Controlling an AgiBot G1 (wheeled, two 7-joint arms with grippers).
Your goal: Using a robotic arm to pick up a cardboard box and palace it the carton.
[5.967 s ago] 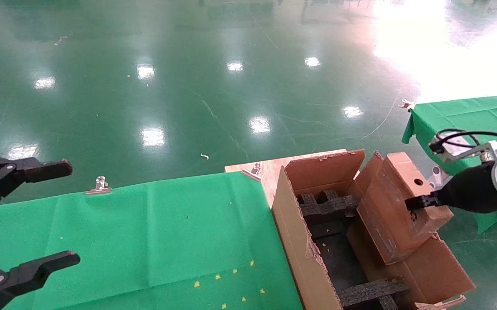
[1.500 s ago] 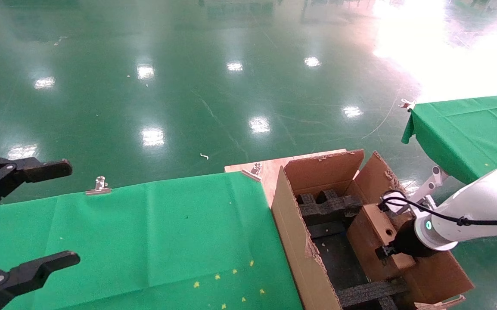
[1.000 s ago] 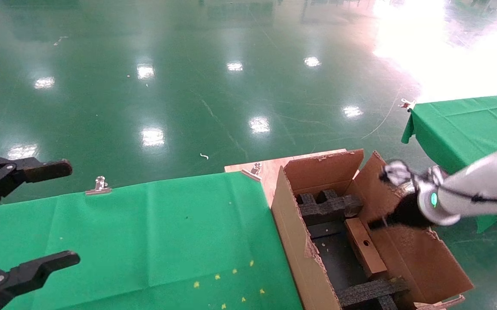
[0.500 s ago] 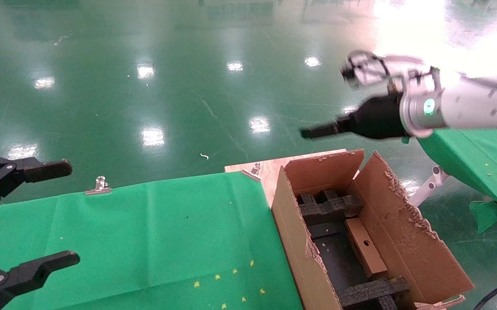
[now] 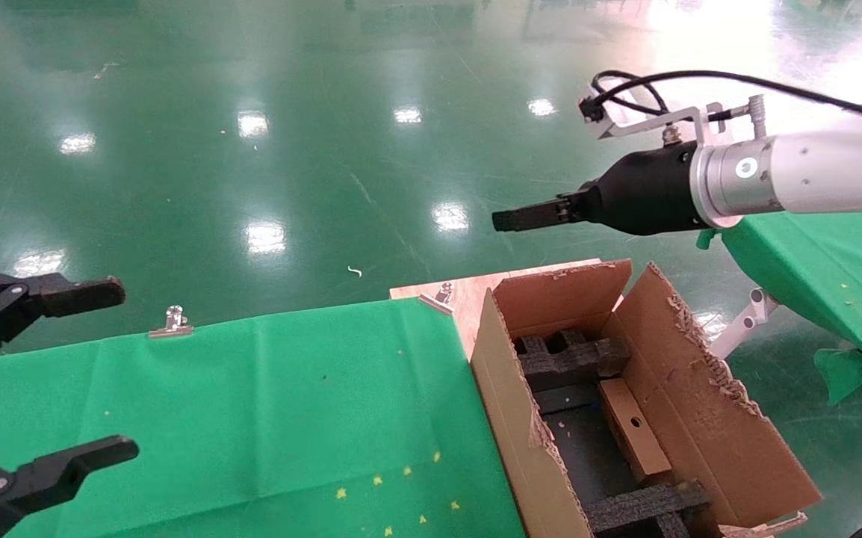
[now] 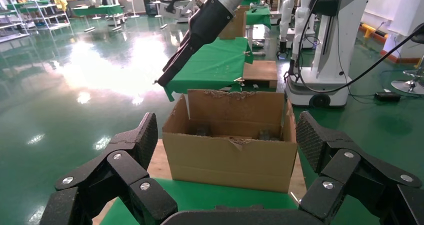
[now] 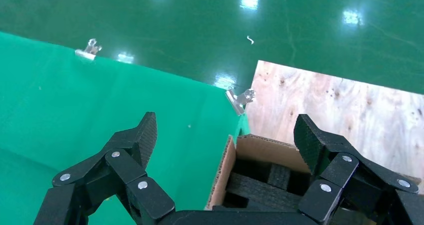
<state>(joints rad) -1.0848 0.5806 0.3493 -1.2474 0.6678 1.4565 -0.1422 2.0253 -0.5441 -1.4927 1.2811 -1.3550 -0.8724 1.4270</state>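
The small cardboard box (image 5: 631,439), round hole up, lies inside the carton (image 5: 509,403) between black foam dividers (image 5: 569,357). My right arm (image 5: 804,175) is raised above the carton's far end. Its gripper (image 5: 506,220) is open and empty, well clear of the box. In the right wrist view the gripper (image 7: 227,132) spreads over the carton's far corner (image 7: 224,171); the box is out of that view. My left gripper (image 5: 113,368) is open and empty, parked over the green table at the left. In the left wrist view the left gripper (image 6: 225,135) faces the carton (image 6: 230,160).
A green cloth (image 5: 252,418) covers the table, held by metal clips (image 5: 172,323). The carton stands on a wooden board (image 5: 468,295) at the table's right end. A second green table (image 5: 834,258) stands at the right. Other robots (image 6: 330,40) stand behind.
My right gripper lowered the small box into the carton, let it go, then rose and moved toward the carton's far end. The box now lies between the foam dividers. The left arm has not moved.
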